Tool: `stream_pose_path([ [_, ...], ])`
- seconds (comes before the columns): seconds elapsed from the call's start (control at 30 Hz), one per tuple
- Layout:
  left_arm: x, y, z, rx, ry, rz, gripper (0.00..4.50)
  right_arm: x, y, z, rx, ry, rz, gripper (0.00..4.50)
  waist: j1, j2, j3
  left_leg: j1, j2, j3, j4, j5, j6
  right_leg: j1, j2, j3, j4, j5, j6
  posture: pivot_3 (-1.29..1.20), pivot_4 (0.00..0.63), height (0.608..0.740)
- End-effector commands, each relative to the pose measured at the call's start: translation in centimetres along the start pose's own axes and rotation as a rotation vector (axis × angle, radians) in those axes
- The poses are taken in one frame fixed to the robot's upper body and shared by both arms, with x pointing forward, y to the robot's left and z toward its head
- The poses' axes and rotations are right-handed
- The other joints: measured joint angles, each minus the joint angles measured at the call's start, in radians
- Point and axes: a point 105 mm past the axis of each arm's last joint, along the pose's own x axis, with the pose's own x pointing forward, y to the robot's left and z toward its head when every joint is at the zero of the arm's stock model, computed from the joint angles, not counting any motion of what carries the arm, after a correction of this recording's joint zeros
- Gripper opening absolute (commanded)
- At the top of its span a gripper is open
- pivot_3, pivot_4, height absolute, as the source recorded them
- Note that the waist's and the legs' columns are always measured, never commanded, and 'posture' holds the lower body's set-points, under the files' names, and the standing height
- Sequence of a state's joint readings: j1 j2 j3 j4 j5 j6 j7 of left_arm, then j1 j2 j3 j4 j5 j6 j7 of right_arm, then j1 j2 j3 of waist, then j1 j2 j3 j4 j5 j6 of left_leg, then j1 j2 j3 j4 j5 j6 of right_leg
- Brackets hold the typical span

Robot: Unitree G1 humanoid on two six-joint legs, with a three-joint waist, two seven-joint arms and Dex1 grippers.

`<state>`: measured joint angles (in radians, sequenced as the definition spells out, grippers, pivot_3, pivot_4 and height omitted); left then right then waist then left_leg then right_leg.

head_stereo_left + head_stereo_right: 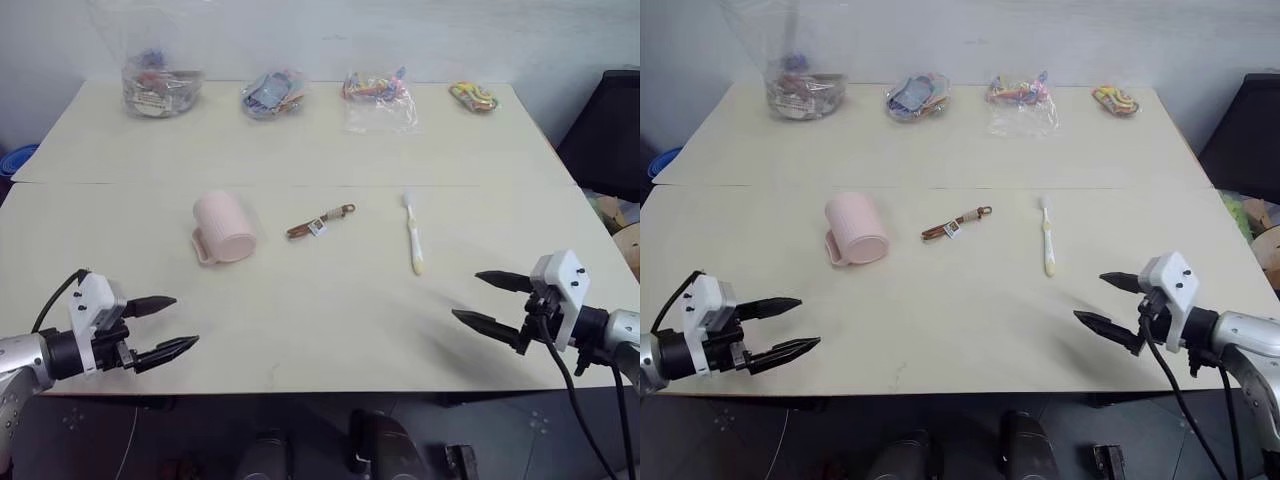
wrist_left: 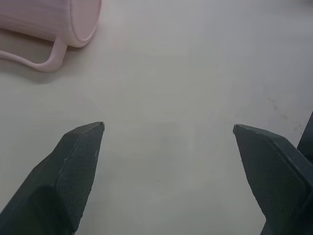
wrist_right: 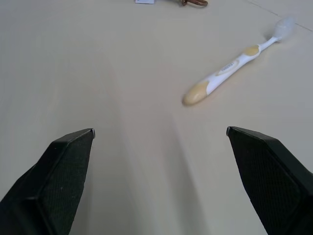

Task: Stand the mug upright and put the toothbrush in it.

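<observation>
Pink mug point(image 1: 224, 229) lying tipped on the table point(image 1: 330, 330), toothbrush point(image 1: 414, 236) flat to its right, brown strap point(image 1: 319, 222) between; left gripper point(image 1: 163, 327) and right gripper point(image 1: 490, 300) hovering near, spread wide, empty

Left wrist: mug point(image 2: 49, 24) ahead, untouched

Right wrist: toothbrush point(image 3: 234, 63) ahead

Nothing started; next, probably reach and right the mug

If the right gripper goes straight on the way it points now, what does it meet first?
Probably the bare table. The open right gripper tilts slightly downward toward the table's middle. The toothbrush lies a little to one side of that line, so it would likely pass beside it, though depth is unclear.
</observation>
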<state>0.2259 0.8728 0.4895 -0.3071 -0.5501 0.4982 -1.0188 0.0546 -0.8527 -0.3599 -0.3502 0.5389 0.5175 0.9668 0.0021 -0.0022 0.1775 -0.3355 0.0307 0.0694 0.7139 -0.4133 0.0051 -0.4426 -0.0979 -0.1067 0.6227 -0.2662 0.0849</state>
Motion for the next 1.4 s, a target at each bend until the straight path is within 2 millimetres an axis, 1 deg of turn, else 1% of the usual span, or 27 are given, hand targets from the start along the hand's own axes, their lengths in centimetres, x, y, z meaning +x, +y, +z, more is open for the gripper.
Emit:
stream_pose_path([
  [0.03, -0.2, -0.5, 0.7, 0.042, -0.012, -0.015, 4.48, -0.2, 0.0, 1.2, -0.031, -0.024, -0.012, 4.50, 0.001, 0.000, 0.000, 0.000, 0.000, 0.000, 0.000, 0.000, 0.000, 0.000, 0.000, 0.000, 0.000, 0.000, 0.000, 0.00, 0.150, 0.740],
  [0.2, 0.0, -0.3, 0.6, 0.031, -0.008, 0.008, 4.48, -0.1, -0.1, 1.4, -0.029, -0.029, -0.020, 4.50, 0.001, 0.000, 0.000, 0.000, 0.000, 0.000, 0.000, 0.000, 0.000, 0.000, 0.000, 0.000, 0.000, 0.000, 0.000, 0.00, 0.150, 0.740],
  [0.67, 0.7, -0.8, 1.2, 0.013, -0.029, -0.020, 4.48, 0.3, 0.2, 1.9, -0.007, -0.033, -0.009, 4.50, 0.001, 0.000, 0.000, 0.000, 0.000, 0.000, 0.000, 0.000, 0.000, 0.000, 0.000, 0.000, 0.001, 0.000, 0.000, 0.00, 0.150, 0.740],
  [0.8, 0.7, -1.7, 1.8, 0.015, -0.030, -0.076, 4.48, 0.6, 0.3, 2.2, -0.039, -0.024, 0.006, 4.50, 0.000, 0.000, 0.000, 0.000, 0.000, 0.000, 0.000, 0.000, 0.000, 0.000, 0.000, 0.000, 0.002, 0.000, 0.000, 0.00, 0.150, 0.740],
  [0.93, 0.9, -2.5, 3.2, 0.023, -0.058, -0.120, 4.48, 1.3, 0.1, 3.2, -0.070, -0.043, 0.026, 4.50, -0.002, 0.000, 0.000, 0.000, 0.000, 0.000, 0.000, 0.000, 0.000, 0.000, 0.000, 0.000, 0.002, 0.000, 0.000, 0.00, 0.150, 0.740],
  [1.0, 1.0, -2.5, 4.0, 0.043, -0.062, -0.119, 4.48, 1.8, 0.1, 4.0, -0.103, -0.052, 0.040, 4.50, -0.002, 0.000, 0.000, 0.000, 0.000, 0.000, 0.001, 0.000, 0.000, 0.000, 0.000, 0.001, 0.002, 0.000, 0.000, 0.00, 0.150, 0.740],
  [1.07, 1.0, -2.7, 5.2, 0.075, -0.070, -0.136, 4.48, 3.1, 0.6, 5.5, -0.147, -0.077, 0.102, 4.50, -0.003, 0.000, 0.000, 0.000, 0.000, 0.000, 0.001, 0.000, 0.000, 0.000, 0.000, 0.001, 0.002, 0.000, 0.000, 0.00, 0.150, 0.740],
  [1.1, 0.9, -2.8, 6.0, 0.075, -0.084, -0.154, 4.48, 4.0, 0.9, 6.6, -0.172, -0.094, 0.138, 4.50, -0.004, 0.000, 0.000, 0.000, 0.000, 0.000, 0.001, 0.000, 0.000, 0.000, 0.000, 0.001, 0.002, 0.000, 0.000, 0.00, 0.150, 0.740],
  [1.2, 0.8, -2.6, 8.4, 0.085, -0.125, -0.192, 4.48, 7.7, 0.9, 9.1, -0.262, -0.115, 0.197, 4.50, -0.007, 0.000, 0.000, 0.000, -0.001, 0.000, 0.001, 0.000, -0.001, -0.001, 0.001, 0.001, 0.002, 0.000, 0.000, 0.00, 0.150, 0.740],
  [1.27, 0.5, -1.8, 9.7, 0.098, -0.145, -0.188, 4.48, 10.7, 0.7, 10.2, -0.313, -0.111, 0.216, 4.50, -0.013, 0.000, 0.000, 0.000, -0.002, 0.000, 0.001, 0.001, -0.001, -0.001, 0.001, 0.000, 0.003, 0.000, 0.000, 0.00, 0.150, 0.740],
  [1.3, 0.4, -1.2, 10.0, 0.104, -0.147, -0.171, 4.48, 12.7, 0.4, 10.6, -0.347, -0.101, 0.213, 4.50, -0.015, 0.001, 0.000, 0.000, -0.002, 0.001, 0.001, 0.001, -0.001, -0.001, 0.002, 0.000, 0.004, 0.000, 0.000, 0.00, 0.150, 0.740],
  [1.4, 0.4, 0.3, 10.4, 0.134, -0.140, -0.120, 4.48, 17.7, -0.3, 11.1, -0.462, -0.050, 0.174, 4.50, -0.031, 0.001, 0.001, -0.001, -0.003, 0.001, -0.001, 0.001, -0.002, -0.002, 0.002, -0.001, 0.003, -0.001, -0.002, 0.00, 0.150, 0.740],
])
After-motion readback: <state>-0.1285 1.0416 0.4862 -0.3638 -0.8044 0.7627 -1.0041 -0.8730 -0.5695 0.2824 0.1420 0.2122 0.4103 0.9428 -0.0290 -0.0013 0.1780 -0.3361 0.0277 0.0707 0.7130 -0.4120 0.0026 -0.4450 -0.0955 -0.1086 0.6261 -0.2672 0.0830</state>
